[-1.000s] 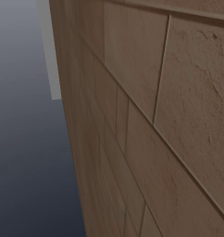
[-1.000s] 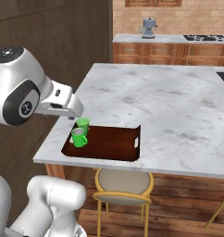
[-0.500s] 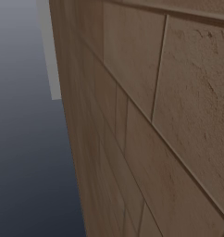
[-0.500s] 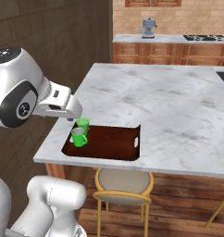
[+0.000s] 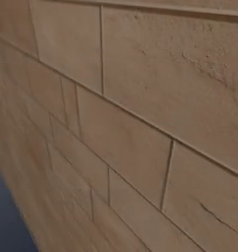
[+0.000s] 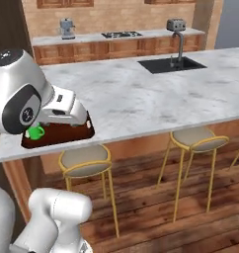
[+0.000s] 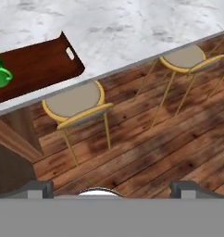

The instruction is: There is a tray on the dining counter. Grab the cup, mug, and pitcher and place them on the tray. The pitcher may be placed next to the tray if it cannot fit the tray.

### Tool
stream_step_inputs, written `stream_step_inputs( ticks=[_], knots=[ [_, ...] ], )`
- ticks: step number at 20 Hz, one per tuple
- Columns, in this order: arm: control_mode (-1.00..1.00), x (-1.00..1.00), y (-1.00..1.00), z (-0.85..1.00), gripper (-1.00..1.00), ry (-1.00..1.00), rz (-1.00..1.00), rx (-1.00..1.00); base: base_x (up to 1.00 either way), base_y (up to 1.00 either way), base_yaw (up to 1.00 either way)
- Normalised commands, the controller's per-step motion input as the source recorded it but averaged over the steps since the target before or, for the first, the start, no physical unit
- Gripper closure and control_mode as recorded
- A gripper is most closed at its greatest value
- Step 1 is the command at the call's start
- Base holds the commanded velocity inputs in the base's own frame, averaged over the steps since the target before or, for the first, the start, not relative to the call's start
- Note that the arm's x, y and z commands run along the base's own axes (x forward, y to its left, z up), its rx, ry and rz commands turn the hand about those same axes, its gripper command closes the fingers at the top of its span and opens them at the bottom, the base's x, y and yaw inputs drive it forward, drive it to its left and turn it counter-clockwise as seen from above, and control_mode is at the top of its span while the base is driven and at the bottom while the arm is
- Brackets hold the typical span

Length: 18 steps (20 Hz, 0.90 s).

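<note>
marble dining worktop runs long across the right base view, with a sink sunk near its far edge and yellow-framed stools tucked under its near edge. dark brown tray lies at the worktop's near left corner, and the green mug stands at the tray's left end, handle out. end effector fingertips stand wide apart at the hand view's bottom, holding nothing.
</note>
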Motion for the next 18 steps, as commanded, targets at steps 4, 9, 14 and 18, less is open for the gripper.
stream_step_inputs(
  ticks=[4, 9, 14, 18],
  knots=[
    [1.00, 0.00, 0.00, 0.00, -1.00, 0.00, 0.00, 0.00, -0.22, -0.15, -0.96],
    [1.00, 0.00, 0.00, 0.00, -1.00, 0.00, 0.00, 0.00, -0.01, -0.01, -0.89],
    [1.00, 0.00, 0.00, 0.00, -1.00, 0.00, 0.00, 0.00, 0.21, 0.09, -0.77],
    [1.00, 0.00, 0.00, 0.00, -1.00, 0.00, 0.00, 0.00, 0.53, 0.14, -0.62]
  ],
)
